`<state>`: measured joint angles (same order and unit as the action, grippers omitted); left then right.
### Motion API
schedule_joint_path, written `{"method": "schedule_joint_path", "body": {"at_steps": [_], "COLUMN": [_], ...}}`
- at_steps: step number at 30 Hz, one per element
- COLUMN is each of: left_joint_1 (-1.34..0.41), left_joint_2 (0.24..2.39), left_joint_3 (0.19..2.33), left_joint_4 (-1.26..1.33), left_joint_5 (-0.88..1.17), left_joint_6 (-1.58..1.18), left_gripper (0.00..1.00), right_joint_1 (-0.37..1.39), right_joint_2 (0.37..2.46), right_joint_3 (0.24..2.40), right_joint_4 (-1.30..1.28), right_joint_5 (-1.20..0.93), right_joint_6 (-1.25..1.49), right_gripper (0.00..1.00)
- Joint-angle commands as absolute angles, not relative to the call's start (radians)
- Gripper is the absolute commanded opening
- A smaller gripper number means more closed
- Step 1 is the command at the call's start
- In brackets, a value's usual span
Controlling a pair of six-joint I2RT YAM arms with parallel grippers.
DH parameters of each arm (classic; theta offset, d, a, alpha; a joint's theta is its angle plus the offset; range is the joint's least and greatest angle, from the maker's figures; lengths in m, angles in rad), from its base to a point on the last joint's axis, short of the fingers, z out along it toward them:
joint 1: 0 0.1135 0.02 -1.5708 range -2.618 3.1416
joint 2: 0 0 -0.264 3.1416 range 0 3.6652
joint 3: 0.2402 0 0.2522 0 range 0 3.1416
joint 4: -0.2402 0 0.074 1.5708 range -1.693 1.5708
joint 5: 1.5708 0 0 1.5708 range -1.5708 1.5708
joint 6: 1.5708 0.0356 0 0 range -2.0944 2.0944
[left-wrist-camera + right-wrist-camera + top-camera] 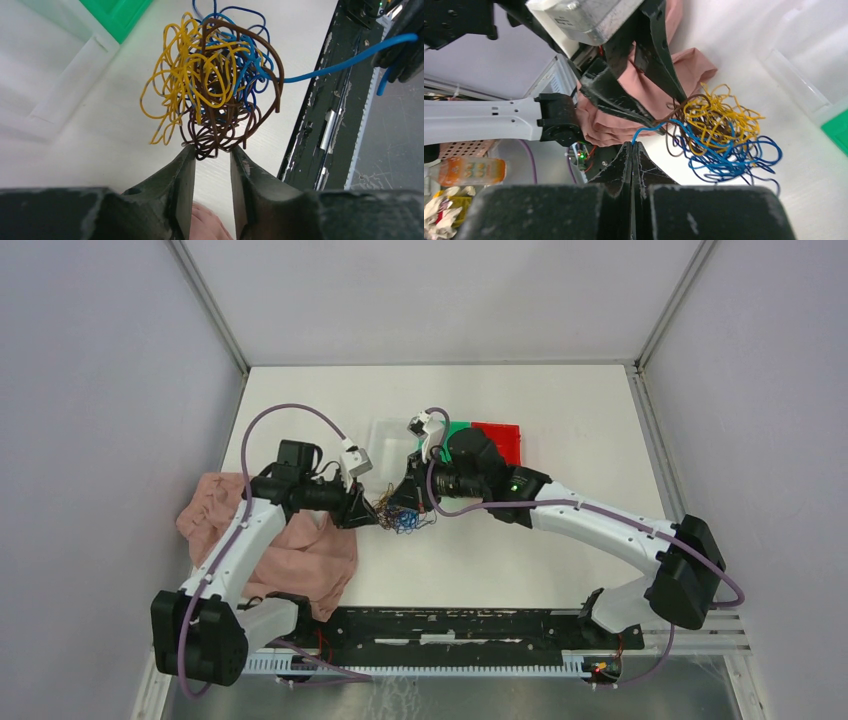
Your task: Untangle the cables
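Cables: 1 small tangle [215,85] of thin loops in yellow-orange, blue and dark brown (brown lowest in the left wrist view).
Place: top view, a little left of centre, between both claws, near the clear bin [385,435].
Left gripper [212,150]: narrow, brown loops caught between its tips.
Right gripper [631,146]: pressed together on 1 blue strand, which runs straight.
Hard to see: whether the tangle touches the white table [500,560].
Materials: glossy wire coating, matte black fingers, soft crumpled pink cloth [300,550].
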<state>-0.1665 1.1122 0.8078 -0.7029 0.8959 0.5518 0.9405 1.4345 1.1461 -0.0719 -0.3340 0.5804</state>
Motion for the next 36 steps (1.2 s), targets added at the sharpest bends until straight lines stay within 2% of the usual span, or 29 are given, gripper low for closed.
{"method": "schedule_joint_path", "body": {"at_steps": [1, 4, 7, 20, 36], "left_joint_1": [-0.180, -0.181, -0.181, -0.183, -0.185], "left_joint_2": [1.113, 1.099, 1.077, 1.053, 1.013], "left_joint_3": [0.832, 0.809, 0.786, 0.636, 0.525], "left_joint_4": [-0.695, -0.674, -0.650, -0.475, -0.408], "left_joint_5": [0.979, 0.958, 0.915, 0.529, 0.374], "left_joint_6": [0.580, 0.581, 0.583, 0.607, 0.679], "left_gripper": [0.29, 0.12, 0.03, 0.03, 0.03], "right_joint_1": [0.945, 0.946, 0.945, 0.910, 0.800], "right_joint_2": [1.431, 1.419, 1.388, 1.231, 1.060], "right_joint_3": [1.181, 1.187, 1.191, 1.220, 1.364], "right_joint_4": [0.008, -0.002, -0.038, -0.178, -0.261], "right_joint_5": [-0.392, -0.387, -0.362, -0.260, -0.198], "right_joint_6": [0.621, 0.612, 0.586, 0.490, 0.460], "right_gripper": [0.00, 0.00, 0.00, 0.00, 0.00]}}
